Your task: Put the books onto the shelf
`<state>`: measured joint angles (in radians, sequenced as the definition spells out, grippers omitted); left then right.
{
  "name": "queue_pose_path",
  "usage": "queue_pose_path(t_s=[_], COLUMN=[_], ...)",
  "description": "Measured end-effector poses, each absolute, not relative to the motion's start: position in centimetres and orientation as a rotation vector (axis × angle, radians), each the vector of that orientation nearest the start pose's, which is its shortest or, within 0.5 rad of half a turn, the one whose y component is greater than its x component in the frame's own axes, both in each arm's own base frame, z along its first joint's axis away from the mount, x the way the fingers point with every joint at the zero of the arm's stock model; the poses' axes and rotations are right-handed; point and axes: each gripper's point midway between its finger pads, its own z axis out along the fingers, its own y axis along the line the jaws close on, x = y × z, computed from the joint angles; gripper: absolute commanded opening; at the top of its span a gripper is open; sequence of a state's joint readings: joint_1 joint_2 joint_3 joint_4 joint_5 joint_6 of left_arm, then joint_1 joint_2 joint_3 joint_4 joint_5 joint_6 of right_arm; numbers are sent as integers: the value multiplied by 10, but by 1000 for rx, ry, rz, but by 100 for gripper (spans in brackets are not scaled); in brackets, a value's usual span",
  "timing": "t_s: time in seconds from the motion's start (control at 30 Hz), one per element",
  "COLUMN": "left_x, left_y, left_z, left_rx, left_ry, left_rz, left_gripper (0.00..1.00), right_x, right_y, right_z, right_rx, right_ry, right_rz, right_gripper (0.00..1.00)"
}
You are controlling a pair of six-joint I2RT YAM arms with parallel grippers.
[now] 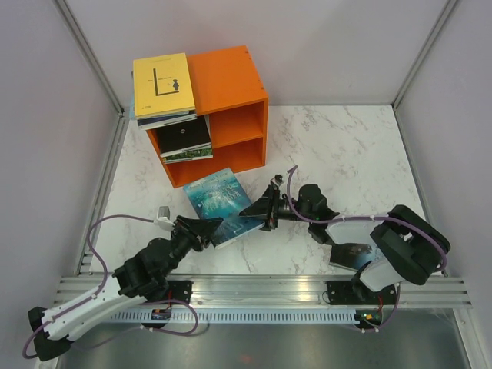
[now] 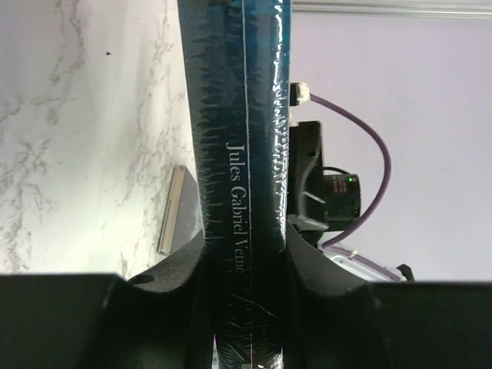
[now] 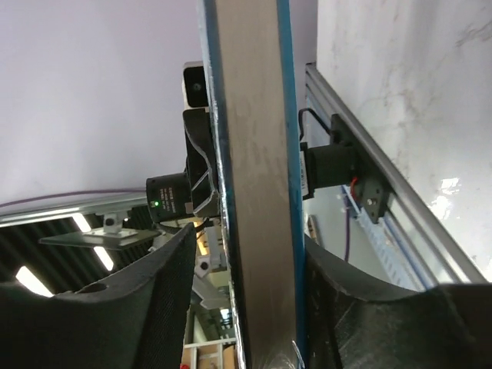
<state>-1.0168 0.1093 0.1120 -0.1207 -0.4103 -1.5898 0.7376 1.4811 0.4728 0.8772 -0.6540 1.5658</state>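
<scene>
1. The teal-blue book (image 1: 221,201) sits just in front of the shelf (image 1: 231,81), caught at opposite edges, probably for a handover or re-grip before shelving.
2. The left gripper (image 1: 207,227) is clamped on its spine.
3. The right gripper (image 1: 260,209) straddles the page edge. It does not pinch yet.
4. The 2 arms stretch low and inward, meeting at the book.

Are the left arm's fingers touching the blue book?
Touching. The left wrist view shows the blue book pinched by its spine between the left fingers, with no gap on either side.
</scene>
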Motion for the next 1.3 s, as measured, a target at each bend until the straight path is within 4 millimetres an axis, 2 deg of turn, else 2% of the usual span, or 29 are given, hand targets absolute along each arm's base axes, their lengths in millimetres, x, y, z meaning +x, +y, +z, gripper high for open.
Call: queue_pose_path(t_s=[0.03, 0.1, 0.13, 0.2, 0.3, 0.33, 0.37, 0.43, 0.6, 0.77, 0.9, 0.97, 1.13, 1.3], left_x=[160, 160, 160, 161, 161, 160, 159, 154, 140, 124, 112, 106, 99, 95], left_y=[-198, -198, -198, -198, -197, -197, -196, -194, -176, -150, -129, -120, -108, -106], left_z=[177, 185, 189, 194, 198, 199, 201, 201, 196, 213, 242, 248, 244, 241], left_rx=[-887, -891, -894, -899, -902, -903, -894, -858, -794, -763, -762, -762, -745, -717], left_ry=[1739, 1730, 1729, 1738, 1778, 1801, 1825, 1901, 2039, 2054, 1992, 1994, 2054, 2112], left_rz=[-1552, -1564, -1564, -1551, -1506, -1483, -1456, -1387, -1221, -1194, -1260, -1255, -1183, -1125], left_gripper=[2, 2, 2, 6, 35, 54, 60, 66, 68, 69, 70, 70, 68, 67], right_x=[174, 171, 170, 171, 171, 171, 170, 170, 181, 208, 233, 246, 286, 330], right_y=[349, 351, 351, 352, 352, 353, 354, 357, 372, 389, 401, 407, 424, 445], right_z=[179, 183, 185, 190, 191, 191, 192, 192, 184, 171, 146, 134, 108, 95], right_rx=[286, 297, 301, 306, 327, 332, 332, 323, 324, 356, 424, 456, 526, 547], right_ry=[2255, 2240, 2221, 2189, 2179, 2178, 2176, 2180, 2231, 2256, 2299, 2317, 2323, 2289], right_rz=[2080, 2114, 2141, 2176, 2203, 2210, 2218, 2221, 2189, 2141, 2069, 2040, 1984, 1932], right_gripper=[41, 28, 13, 1, 0, 0, 0, 0, 0, 0, 0, 0, 0, 0])
